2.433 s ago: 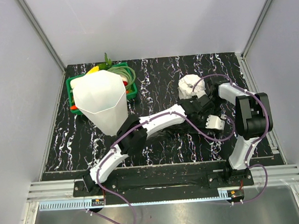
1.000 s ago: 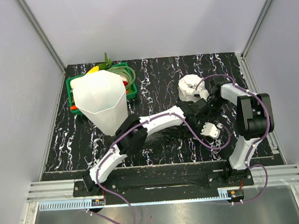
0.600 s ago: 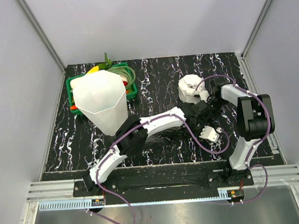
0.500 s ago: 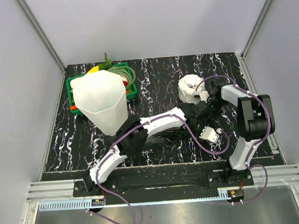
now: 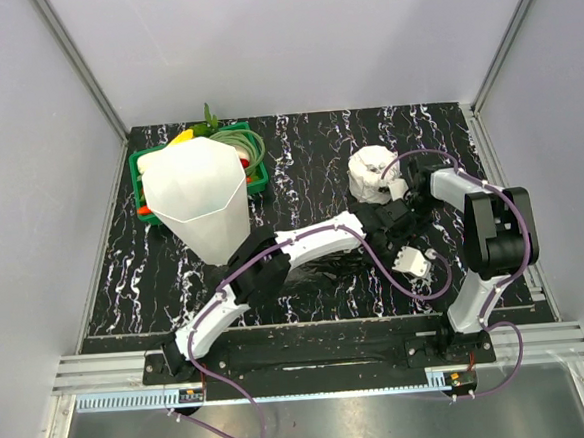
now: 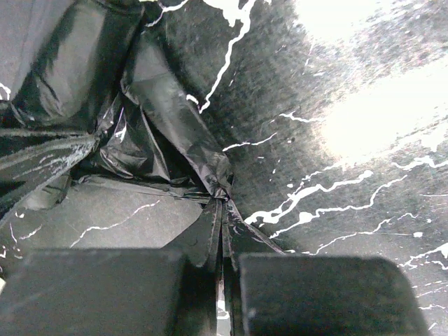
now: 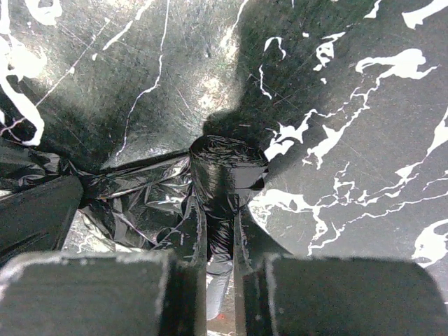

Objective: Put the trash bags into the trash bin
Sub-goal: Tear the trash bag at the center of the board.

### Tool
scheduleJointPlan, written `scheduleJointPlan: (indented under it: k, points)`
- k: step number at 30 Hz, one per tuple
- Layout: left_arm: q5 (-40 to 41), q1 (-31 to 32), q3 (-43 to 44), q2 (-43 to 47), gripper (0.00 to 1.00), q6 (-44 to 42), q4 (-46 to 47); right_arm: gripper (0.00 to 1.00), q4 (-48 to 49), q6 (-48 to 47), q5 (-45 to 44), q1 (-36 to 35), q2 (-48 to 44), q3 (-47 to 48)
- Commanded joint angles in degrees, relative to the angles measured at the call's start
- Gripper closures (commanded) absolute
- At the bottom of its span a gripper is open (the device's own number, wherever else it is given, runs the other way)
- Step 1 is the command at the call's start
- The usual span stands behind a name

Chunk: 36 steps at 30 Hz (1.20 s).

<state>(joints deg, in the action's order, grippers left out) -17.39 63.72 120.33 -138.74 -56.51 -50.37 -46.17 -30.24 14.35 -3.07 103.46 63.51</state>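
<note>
The trash bag [image 6: 157, 115] is crumpled glossy black film lying on the black marbled table. In the left wrist view my left gripper [image 6: 224, 255] is shut on a thin fold of it. In the right wrist view my right gripper [image 7: 220, 241] is shut on a rolled bunch of the same film [image 7: 225, 171]. From above, the two grippers meet right of centre, left gripper [image 5: 382, 218] beside right gripper [image 5: 406, 208], and the film is hard to pick out against the table. The trash bin [image 5: 202, 195], tall, white and translucent, stands upright at the back left, far from both grippers.
A green basket [image 5: 150, 161] of toy vegetables sits behind the bin. A white roll of plastic [image 5: 373, 172] lies just behind the grippers. Grey walls and metal rails enclose the table on three sides.
My left gripper has closed from open onto the fold of the bag. The right gripper has kept its hold and both wrists have shifted only slightly.
</note>
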Motion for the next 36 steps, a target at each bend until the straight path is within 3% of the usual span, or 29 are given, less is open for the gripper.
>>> scheduleJointPlan:
  k: [1, 10, 15, 21, 36]
  points:
    - [3.58, 0.09, 2.71, 1.18, 1.0, 5.7, -0.79, 1.0, 11.01, 0.36, -18.73, 0.35, 4.12, -4.7]
    - [8.25, -3.34, -0.35, 11.28, 1.0, 14.31, 4.74, 1.0, 13.65, 0.97, -30.25, 0.35, 5.0, -5.06]
    - [5.53, -6.15, -4.58, 16.39, 1.0, 21.51, 11.16, 1.0, 13.57, 1.94, -31.31, 0.26, 4.65, -5.58]
    - [4.47, -8.09, -5.02, 18.5, 1.0, 25.48, 12.66, 1.0, 15.41, 2.2, -35.53, -1.76, 4.03, -7.69]
    - [4.2, -8.96, -6.34, 18.24, 1.0, 23.38, 11.17, 1.0, 10.32, 6.06, -27.01, -1.76, 2.19, -3.75]
